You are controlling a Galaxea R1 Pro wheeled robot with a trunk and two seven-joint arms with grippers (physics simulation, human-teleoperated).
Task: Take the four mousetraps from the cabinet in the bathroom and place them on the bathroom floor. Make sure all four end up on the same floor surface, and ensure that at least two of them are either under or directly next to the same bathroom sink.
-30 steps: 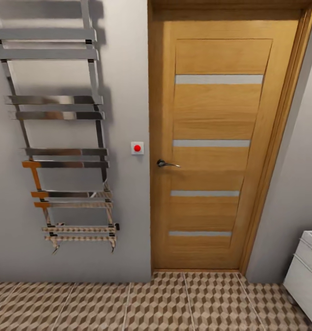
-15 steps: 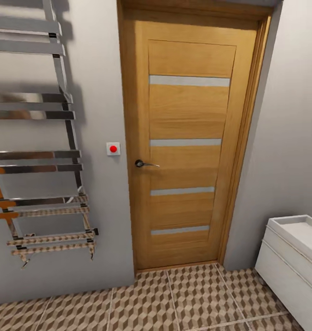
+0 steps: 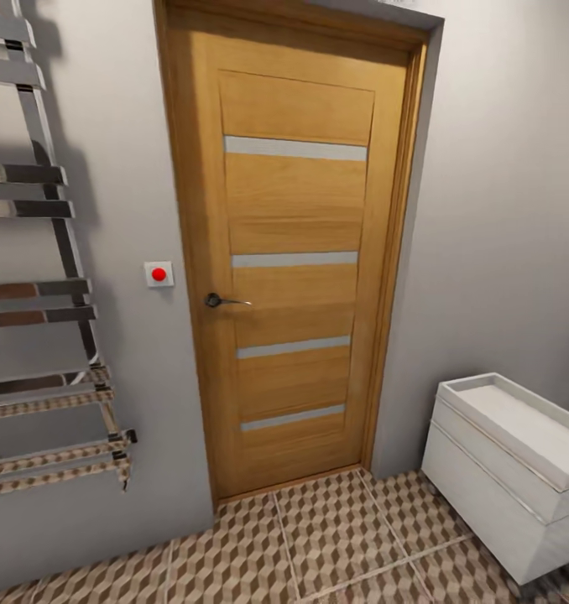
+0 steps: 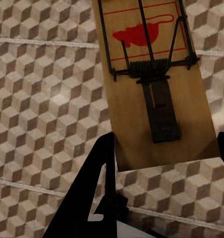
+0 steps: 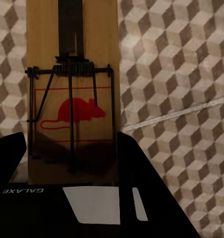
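Note:
In the left wrist view a mousetrap (image 4: 151,84), a pale wooden board with a red mouse print and a dark spring bar, sits between the black fingers (image 4: 99,168) of my left gripper (image 4: 164,153), which is shut on its end. My right gripper (image 5: 70,158) is shut on a second mousetrap (image 5: 72,64) of the same kind. Both hang above the bathroom floor (image 3: 335,537) of cube-patterned tiles. The white cabinet stands at the right of the head view. The sink is out of view.
A closed wooden door (image 3: 289,252) with a lever handle (image 3: 221,300) faces me. A red button switch (image 3: 159,273) is on the grey wall beside it. A chrome towel rail (image 3: 41,294) hangs at the left. Floor lies open between the door and the cabinet.
The head camera has turned to the right: door and towel rail slid left in the picture, and the white cabinet has come further into view.

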